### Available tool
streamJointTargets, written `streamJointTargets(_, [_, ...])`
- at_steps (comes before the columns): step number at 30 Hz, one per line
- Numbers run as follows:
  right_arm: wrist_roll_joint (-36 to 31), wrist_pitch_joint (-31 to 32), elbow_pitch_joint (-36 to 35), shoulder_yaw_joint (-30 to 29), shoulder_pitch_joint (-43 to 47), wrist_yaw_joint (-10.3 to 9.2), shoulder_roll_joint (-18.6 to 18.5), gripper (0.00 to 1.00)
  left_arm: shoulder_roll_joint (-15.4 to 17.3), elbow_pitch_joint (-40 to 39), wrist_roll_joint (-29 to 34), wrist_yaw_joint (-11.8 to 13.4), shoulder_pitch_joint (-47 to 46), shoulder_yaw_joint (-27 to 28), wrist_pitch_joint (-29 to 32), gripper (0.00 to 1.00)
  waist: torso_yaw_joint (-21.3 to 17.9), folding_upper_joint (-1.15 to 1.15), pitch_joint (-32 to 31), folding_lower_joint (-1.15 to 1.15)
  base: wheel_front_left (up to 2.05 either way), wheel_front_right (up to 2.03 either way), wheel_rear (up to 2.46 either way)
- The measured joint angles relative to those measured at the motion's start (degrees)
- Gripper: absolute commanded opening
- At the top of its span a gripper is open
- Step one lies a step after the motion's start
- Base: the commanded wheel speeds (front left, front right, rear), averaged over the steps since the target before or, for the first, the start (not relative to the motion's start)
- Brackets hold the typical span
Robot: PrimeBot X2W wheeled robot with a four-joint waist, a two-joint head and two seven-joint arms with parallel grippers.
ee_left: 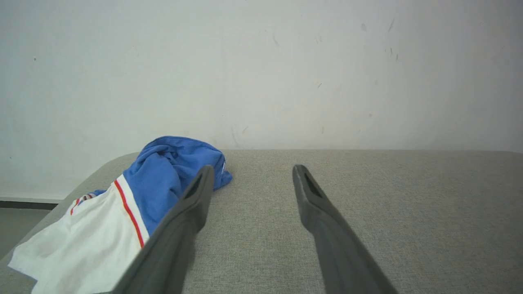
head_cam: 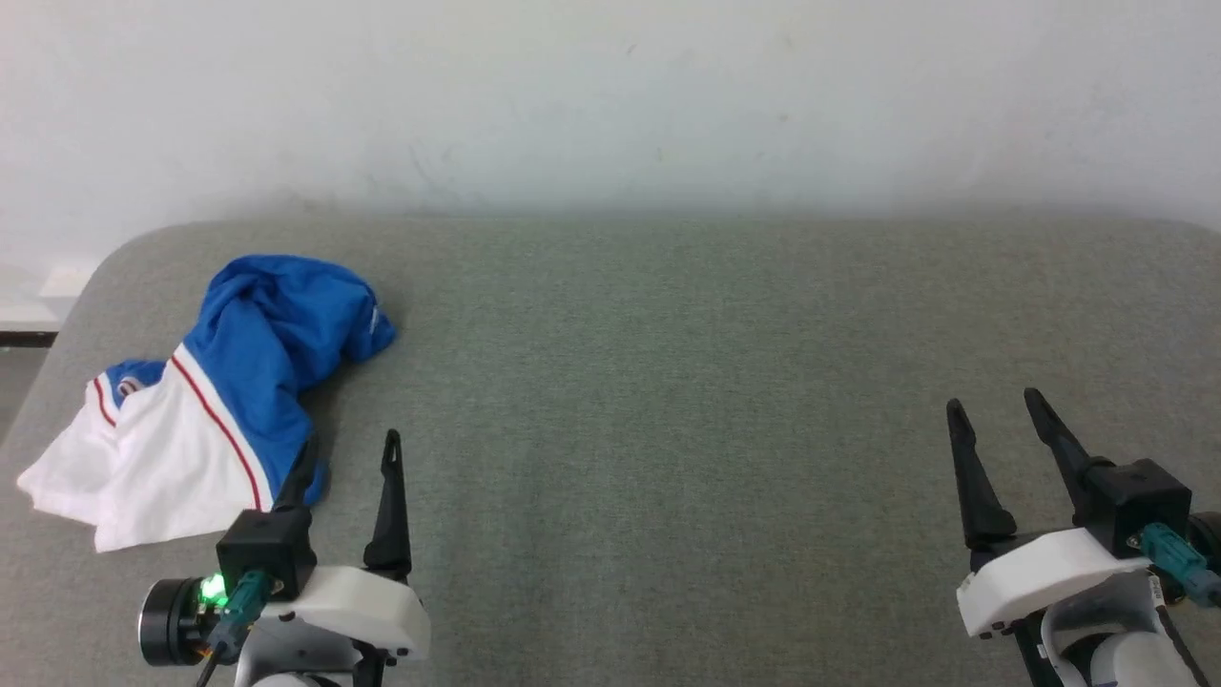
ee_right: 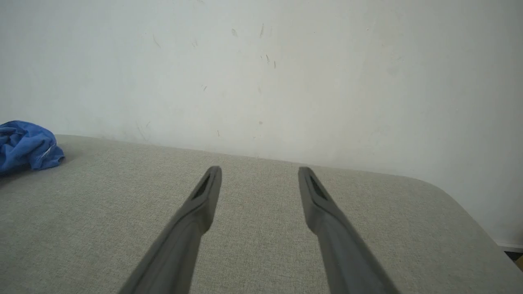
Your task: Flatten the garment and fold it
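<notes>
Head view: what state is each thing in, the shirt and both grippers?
shirt: crumpled in a heap at the left end of the table, not held.
left gripper: open, empty, next to the shirt.
right gripper: open, empty, far from the shirt.

The grey woven-fabric surface [head_cam: 668, 382] is looked down on from up high by the head camera, faced toward the plain white wall [head_cam: 610, 95]. The wrist cameras are set way lower, near that surface, each aimed along its own long dark fingers [ee_left: 179, 228] at the same wall. The crumpled bright blue and white soft-fabric T-shirt [head_cam: 258, 353] is caught by all three: close in the left wrist view, far off at the right one's left edge.
</notes>
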Motion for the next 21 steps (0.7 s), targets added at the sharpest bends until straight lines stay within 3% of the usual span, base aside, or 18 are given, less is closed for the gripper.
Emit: streamJointTargets(21, [-0.3,-2.53,1.56,1.79,0.03,0.0,0.01,1.0,0.0,-1.29,-1.59,0.81,1.33,1.11,-2.53,1.0,10.1,0.0,-0.35,0.0,0.0,0.0,0.0])
